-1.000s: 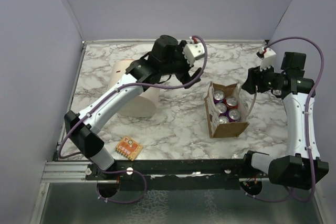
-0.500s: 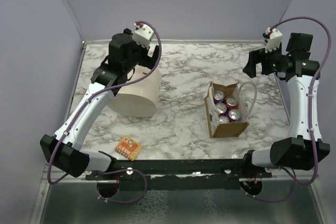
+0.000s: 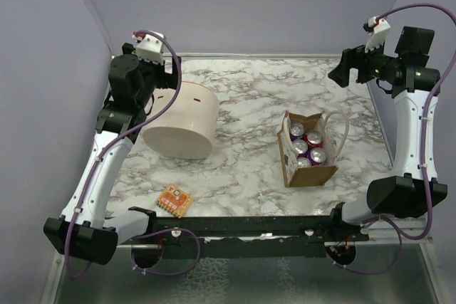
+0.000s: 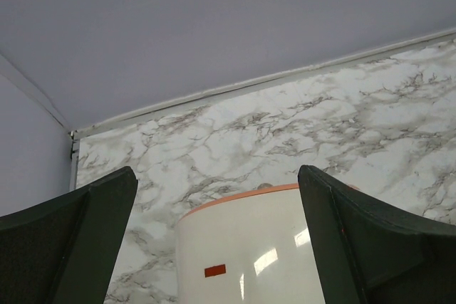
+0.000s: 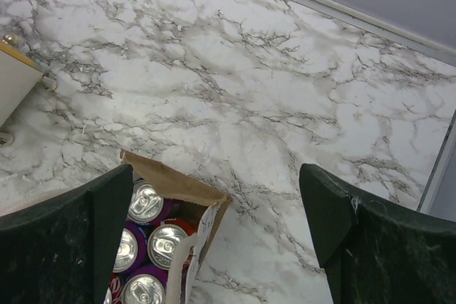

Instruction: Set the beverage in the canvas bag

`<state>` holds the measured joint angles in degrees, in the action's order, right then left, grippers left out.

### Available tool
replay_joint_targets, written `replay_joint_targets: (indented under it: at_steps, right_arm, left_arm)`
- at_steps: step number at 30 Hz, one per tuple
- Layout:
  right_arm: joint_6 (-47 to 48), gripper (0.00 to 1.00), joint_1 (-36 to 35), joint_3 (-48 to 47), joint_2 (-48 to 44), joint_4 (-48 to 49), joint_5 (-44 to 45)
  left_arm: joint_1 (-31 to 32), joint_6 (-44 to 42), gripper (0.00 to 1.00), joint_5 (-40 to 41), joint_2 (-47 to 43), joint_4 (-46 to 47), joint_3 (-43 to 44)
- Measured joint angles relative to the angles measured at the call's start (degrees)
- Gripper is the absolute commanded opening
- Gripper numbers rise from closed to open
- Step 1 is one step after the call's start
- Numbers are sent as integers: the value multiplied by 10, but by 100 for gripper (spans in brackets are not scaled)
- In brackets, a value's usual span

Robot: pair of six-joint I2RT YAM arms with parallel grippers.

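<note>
The tan-brown canvas bag (image 3: 288,165) stands upright right of centre, with whitish loop handles (image 3: 343,132). Several purple and red beverage cans (image 3: 308,149) stand inside it. The right wrist view shows the bag's open top (image 5: 171,184) and the can tops (image 5: 165,245) at the lower left. My right gripper (image 3: 340,72) is open and empty, raised at the back right, behind and above the bag; its jaws (image 5: 216,172) are spread wide. My left gripper (image 3: 169,77) is open and empty at the back left, above the cream tub; its jaws (image 4: 217,172) are spread wide.
A large cream cylindrical tub (image 3: 182,122) with an orange rim lies on its side at the left; it fills the lower left wrist view (image 4: 249,247). A small orange packet (image 3: 174,201) lies near the front edge. Grey walls close in the back and sides.
My left arm has swung from the middle back of the table to the far left rear, over the tub. My right arm has lifted and drawn back to the rear right. The bag has not moved.
</note>
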<state>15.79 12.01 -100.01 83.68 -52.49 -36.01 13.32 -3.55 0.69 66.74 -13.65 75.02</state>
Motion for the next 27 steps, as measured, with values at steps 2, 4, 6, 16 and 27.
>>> replay_joint_targets:
  at_steps: [2,4,6,16,27]
  right_arm:
    - [-4,99,0,2,1,4,-2]
    - [-7,100,0,17,-7,20,-1]
    - [-10,100,0,45,-23,38,0]
    - [-35,100,0,162,-136,113,6]
    - [-35,100,0,245,-282,167,25]
  left_arm:
    - [-7,-1,99,-2,-22,11,-20]
    - [-14,-2,99,-5,-43,16,-38]
    - [-28,0,99,-15,-58,19,-47]
    - [-80,11,99,-40,-77,37,-66]
    - [-84,11,99,-56,-103,17,-78]
